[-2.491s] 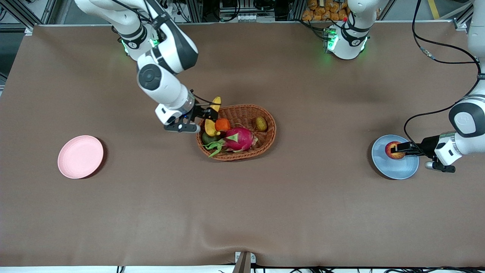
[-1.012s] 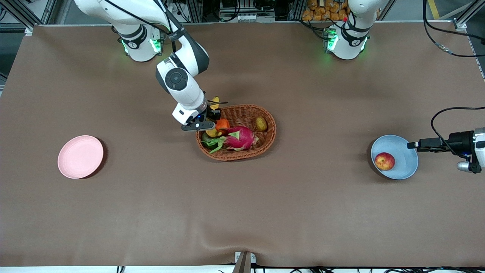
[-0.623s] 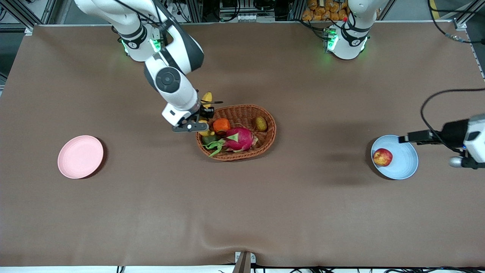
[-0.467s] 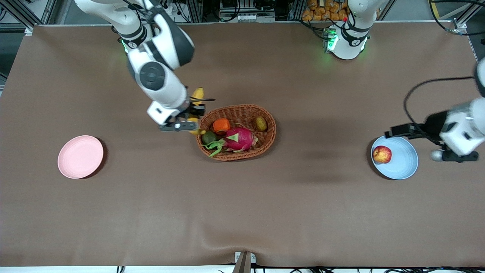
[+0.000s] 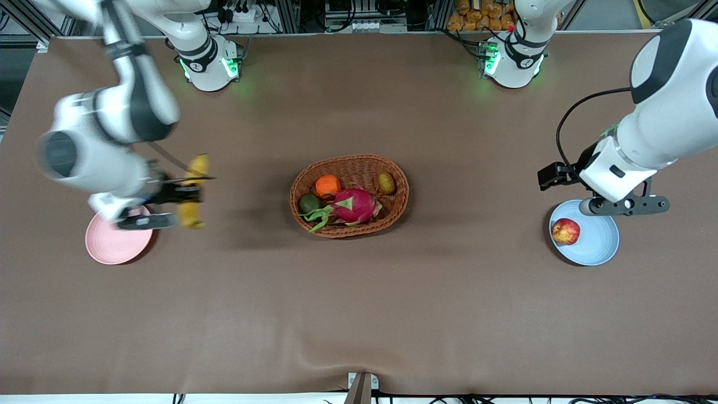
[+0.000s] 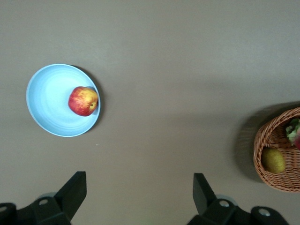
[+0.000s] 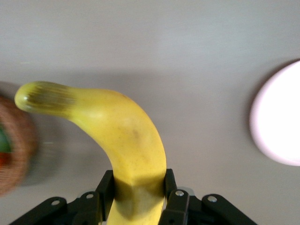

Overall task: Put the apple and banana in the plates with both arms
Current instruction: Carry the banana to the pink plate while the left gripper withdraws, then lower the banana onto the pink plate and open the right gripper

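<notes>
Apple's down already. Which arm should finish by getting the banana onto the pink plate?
The right. The right gripper is shut on the banana, in the air beside the pink plate. The left gripper is open and empty, up near the blue plate holding the apple.

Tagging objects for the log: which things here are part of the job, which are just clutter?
Job:
apple, lying in the blue plate
banana, gripped by the right gripper, over the table beside the pink plate
left gripper, fingers open, up over the table near the blue plate

Clutter:
basket mid-table, holding an orange, kiwi, dragon fruit, avocado
</notes>
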Controlling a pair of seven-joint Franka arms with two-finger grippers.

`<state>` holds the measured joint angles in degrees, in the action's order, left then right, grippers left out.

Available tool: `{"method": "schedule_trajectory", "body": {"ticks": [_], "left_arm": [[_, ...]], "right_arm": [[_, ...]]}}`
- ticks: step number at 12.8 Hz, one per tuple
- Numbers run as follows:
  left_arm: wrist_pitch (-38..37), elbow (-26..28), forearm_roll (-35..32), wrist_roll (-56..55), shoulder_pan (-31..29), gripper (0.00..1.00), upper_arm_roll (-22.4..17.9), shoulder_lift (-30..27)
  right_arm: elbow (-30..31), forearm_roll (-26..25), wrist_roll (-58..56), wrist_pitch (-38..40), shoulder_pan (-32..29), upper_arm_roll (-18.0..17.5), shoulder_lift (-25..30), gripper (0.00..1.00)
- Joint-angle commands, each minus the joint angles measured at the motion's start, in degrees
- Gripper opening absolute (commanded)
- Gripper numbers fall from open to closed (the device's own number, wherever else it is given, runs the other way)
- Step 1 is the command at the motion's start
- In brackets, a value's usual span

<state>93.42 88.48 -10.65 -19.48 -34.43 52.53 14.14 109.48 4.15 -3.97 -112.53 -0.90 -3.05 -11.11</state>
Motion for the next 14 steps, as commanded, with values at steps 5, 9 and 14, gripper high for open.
{"method": "schedule_trajectory", "body": {"ticks": [5,9,14], "left_arm": [[-6.5,-8.1,-1.0,0.8,-1.3,1.0,-0.4,-3.8],[-6.6,-7.4,2.0,1.0,18.5,1.0,-21.8,-10.0],[-7.1,0.4,11.2,2.0,41.6,1.0,-50.6,-17.4]], "right_arm": [[-0.5,-0.8,-18.0,-6.0,-1.8,13.2,-7.2,0.0],[-0.7,-0.7,-22.0,-15.5,-5.0,13.4,-14.4,0.0],[-3.9,0.2,-26.4,-18.2,-7.6,13.4,-19.6,0.0]]}}
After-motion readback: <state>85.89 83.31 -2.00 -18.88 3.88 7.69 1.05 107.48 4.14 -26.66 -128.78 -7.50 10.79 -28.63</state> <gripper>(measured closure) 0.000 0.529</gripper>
